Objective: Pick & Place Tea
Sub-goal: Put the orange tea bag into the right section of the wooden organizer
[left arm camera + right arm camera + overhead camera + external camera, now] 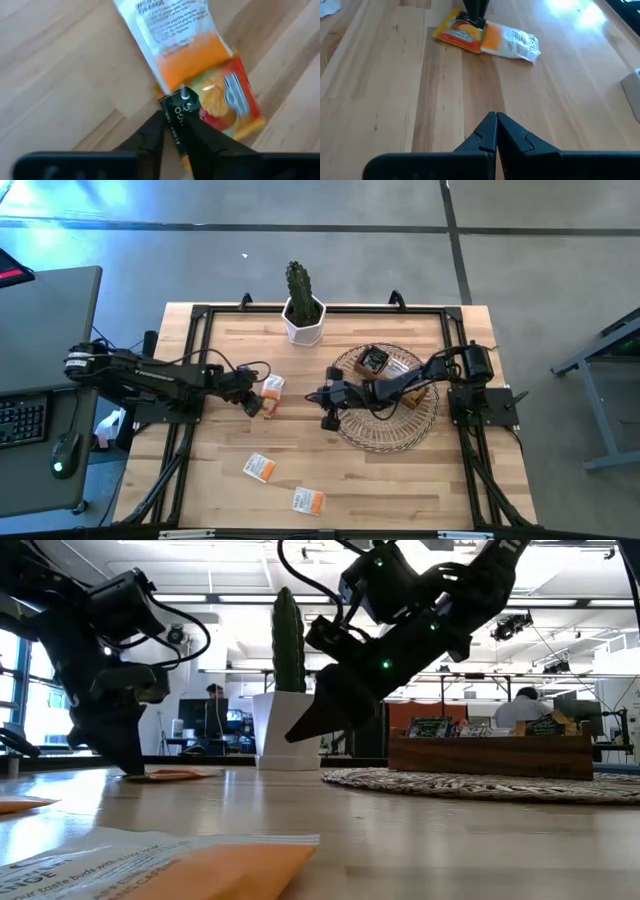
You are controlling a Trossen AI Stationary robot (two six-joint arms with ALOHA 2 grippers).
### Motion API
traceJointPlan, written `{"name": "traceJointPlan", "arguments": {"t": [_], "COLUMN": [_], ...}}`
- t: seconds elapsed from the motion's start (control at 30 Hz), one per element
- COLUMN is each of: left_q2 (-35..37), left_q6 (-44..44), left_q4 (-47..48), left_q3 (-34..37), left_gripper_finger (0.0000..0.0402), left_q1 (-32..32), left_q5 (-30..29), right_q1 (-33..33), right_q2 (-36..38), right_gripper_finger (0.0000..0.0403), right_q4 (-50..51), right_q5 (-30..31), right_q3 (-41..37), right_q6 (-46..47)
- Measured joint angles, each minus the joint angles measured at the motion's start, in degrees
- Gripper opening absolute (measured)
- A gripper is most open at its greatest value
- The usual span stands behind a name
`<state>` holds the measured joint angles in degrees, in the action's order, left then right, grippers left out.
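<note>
Lying nearest the front edge of the counter [330, 470] are two white-and-orange sachets: one [308, 501] close to that edge near its middle, the other [259, 468] just behind it, toward the left side. Behind them, left of the counter's centre, the left hand [254, 407] is down at the surface where two more sachets overlap: a white-and-orange sachet [175, 40] lies partly on top of a yellow-red sachet [227, 102]. In the left wrist view its fingers [177, 112] stand nearly together, tips at the seam where the two sachets overlap; whether they pinch an edge cannot be told. In the low view this hand comes down steeply to the flat packet beneath it. At about the same depth, toward the counter's centre, the right hand [330, 420] hangs above bare wood beside the left rim of the round wicker tray [400, 435], fingers pressed together and holding nothing. The tray lies on the right half of the counter and carries a brown wooden box [385, 370] with dark green-labelled sachets [374, 360] inside. Farthest back, near the middle of the rear edge, stands a cactus [299, 284] in a white pot [303, 324].
</note>
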<state>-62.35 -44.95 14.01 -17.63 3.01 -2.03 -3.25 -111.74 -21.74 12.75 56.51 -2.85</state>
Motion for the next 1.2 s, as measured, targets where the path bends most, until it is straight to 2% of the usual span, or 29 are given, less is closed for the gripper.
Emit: {"name": "traceJointPlan", "arguments": {"t": [0.13,0.27,0.37,0.63,0.8,1.0,1.1,1.2], "left_q2": [0.3,0.3,0.4,-0.5,-3.0,-7.7,-9.2,-10.4], "left_q6": [3.3,8.5,11.8,21.2,22.7,23.9,24.2,25.1], "left_q4": [-1.8,-2.3,-2.4,-2.0,-1.9,-2.8,-5.1,-6.6], "left_q3": [-0.8,-4.2,-7.6,-14.6,-15.5,-15.5,-15.5,-15.5], "left_gripper_finger": [0.0009,0.0011,0.0002,0.0001,0.0000,0.0000,0.0000,0.0000], "left_q1": [-0.1,-0.1,-0.2,-0.2,-0.2,-0.2,-0.2,-0.2], "left_q5": [3.3,5.1,5.3,4.8,4.7,5.8,7.1,7.7], "right_q1": [0.1,0.8,1.9,4.3,5.9,8.3,9.4,9.9], "right_q2": [0.0,0.0,0.0,-1.6,-5.4,-9.8,-12.5,-15.6], "right_gripper_finger": [0.0019,0.0053,0.0086,0.0149,0.0169,0.0181,0.0185,0.0186], "right_q4": [-2.7,-8.2,-11.1,-11.5,-18.1,-27.9,-28.3,-28.1], "right_q5": [-4.1,-8.6,-12.3,-15.0,-16.3,-22.9,-24.4,-31.7], "right_q3": [0.0,0.0,0.1,0.1,0.0,0.3,2.7,6.3], "right_q6": [-0.7,2.5,8.6,23.7,22.8,25.2,25.2,25.8]}}
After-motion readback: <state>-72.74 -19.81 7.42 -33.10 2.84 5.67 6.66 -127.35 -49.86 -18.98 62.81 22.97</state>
